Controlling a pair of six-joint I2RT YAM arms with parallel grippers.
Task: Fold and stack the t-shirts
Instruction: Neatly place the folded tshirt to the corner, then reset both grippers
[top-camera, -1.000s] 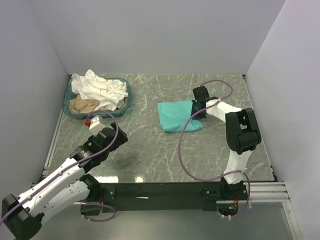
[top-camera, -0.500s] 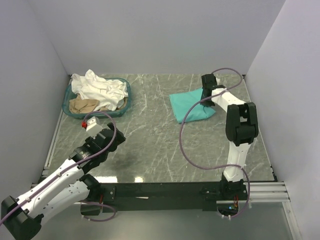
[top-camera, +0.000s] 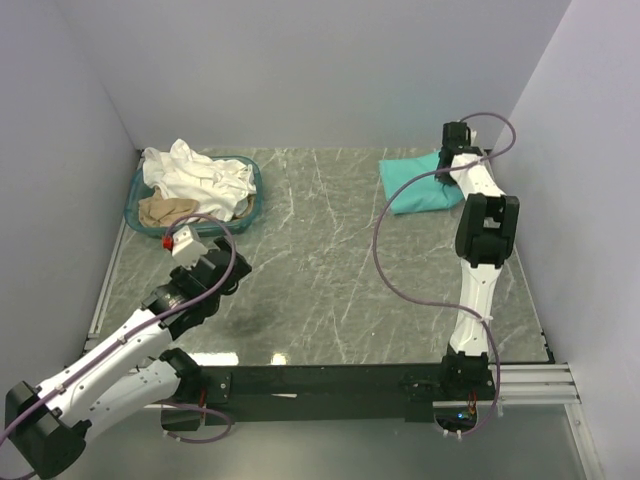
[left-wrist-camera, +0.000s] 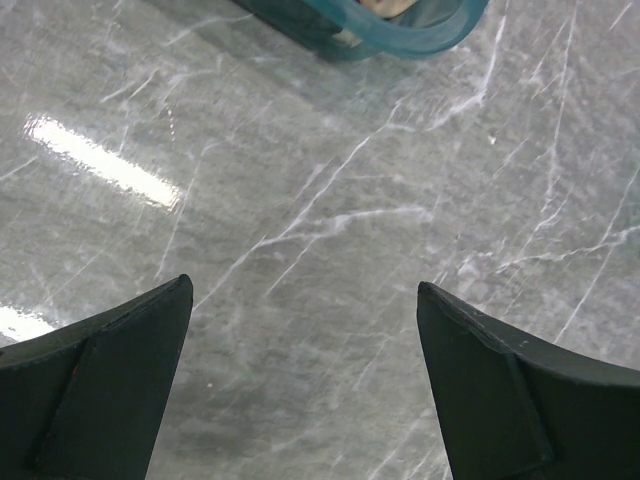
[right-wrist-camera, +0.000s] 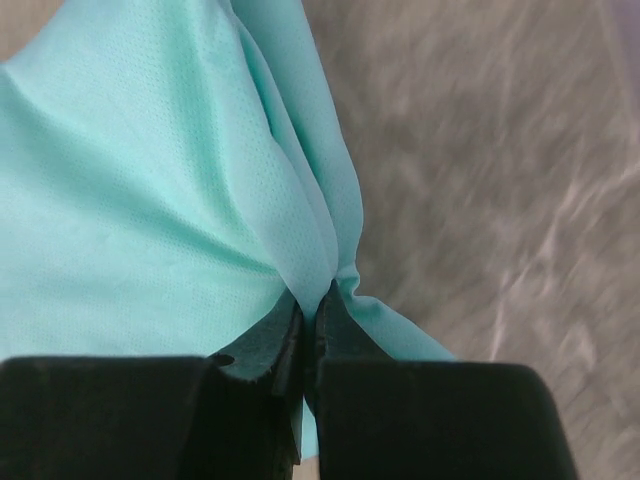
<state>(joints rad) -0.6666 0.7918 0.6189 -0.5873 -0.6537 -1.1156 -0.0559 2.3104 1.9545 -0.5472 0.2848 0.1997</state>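
**Teal-green shirt pinched at the upper right of the table**

Black fingers (right-wrist-camera: 400, 420) of the right gripper (right-wrist-camera: 310, 310) are pressed together on a fold of the teal-green t-shirt (right-wrist-camera: 150, 190). The cloth bunches into the pinch at the lower centre of the wrist view. From above, that shirt shows as a folded bundle at the upper right of the grey marble table (top-camera: 320, 270). The right arm reaches up the right side of the frame to it.

The left gripper (left-wrist-camera: 302, 285) has its fingers wide apart with nothing between them, only bare marble below. From above it sits at the left of the frame, just below the oval teal basket (top-camera: 252, 192) at the upper left. White t-shirts (top-camera: 195, 175) are heaped in the basket and spill over its rim. A beige t-shirt (top-camera: 165, 210) lies in its lower left part.
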